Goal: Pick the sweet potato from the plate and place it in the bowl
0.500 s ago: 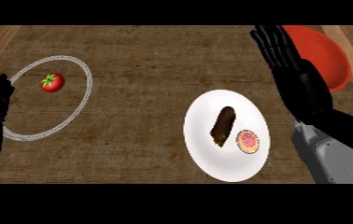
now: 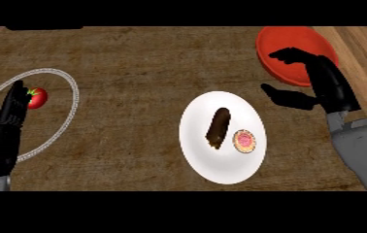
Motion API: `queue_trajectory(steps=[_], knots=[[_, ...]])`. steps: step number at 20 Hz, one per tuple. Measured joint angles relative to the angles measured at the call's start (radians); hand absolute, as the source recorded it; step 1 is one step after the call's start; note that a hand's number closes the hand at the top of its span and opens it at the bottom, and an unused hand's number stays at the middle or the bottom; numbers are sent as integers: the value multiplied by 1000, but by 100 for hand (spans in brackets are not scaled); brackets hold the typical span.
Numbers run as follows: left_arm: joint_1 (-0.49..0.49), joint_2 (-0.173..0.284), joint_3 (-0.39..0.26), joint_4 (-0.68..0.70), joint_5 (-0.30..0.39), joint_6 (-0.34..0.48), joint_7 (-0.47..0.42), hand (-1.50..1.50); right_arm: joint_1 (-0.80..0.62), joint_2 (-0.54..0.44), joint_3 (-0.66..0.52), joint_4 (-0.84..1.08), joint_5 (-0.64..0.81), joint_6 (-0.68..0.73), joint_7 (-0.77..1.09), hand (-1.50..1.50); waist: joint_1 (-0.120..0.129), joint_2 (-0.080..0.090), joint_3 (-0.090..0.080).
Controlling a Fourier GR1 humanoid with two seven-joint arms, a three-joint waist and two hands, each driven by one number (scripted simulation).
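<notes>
A dark brown sweet potato point(image 2: 218, 127) lies lengthwise on the white plate point(image 2: 215, 164) in the middle of the head view. The red bowl point(image 2: 287, 42) sits at the far right of the counter. My right hand point(image 2: 323, 84) hovers right of the plate and in front of the bowl, fingers pointing left and thumb spread towards the plate, holding nothing. My left hand point(image 2: 14, 115) rests at the left edge, fingers straight and pointing up.
A small round pink-centred pastry point(image 2: 244, 141) lies on the plate beside the sweet potato. A red tomato point(image 2: 37, 97) sits inside a clear glass ring-shaped dish point(image 2: 68, 115) at the left. The counter top is brown wood grain.
My right hand has turned and lowered towards the plate, its fingers turning from pointing up to pointing left with the thumb spread. The left hand shows further into view.
</notes>
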Motion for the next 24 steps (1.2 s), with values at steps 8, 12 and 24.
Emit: queue_trajectory(steps=[8, 12, 24], knots=[[-17, -36, -7, 16, 43, 0, 70, 0, 45, -37, 145, -26, 381, -66, 419, -150, -27, -24, 15], [-36, -45, -17, 21, 51, -5, 95, 0, 22, 23, 232, -87, 548, -14, 669, -150, -11, -25, 20], [-130, -60, -49, 40, 46, -24, 143, 0, -184, 340, 283, -39, 762, 293, 943, -150, 59, -2, 29]])
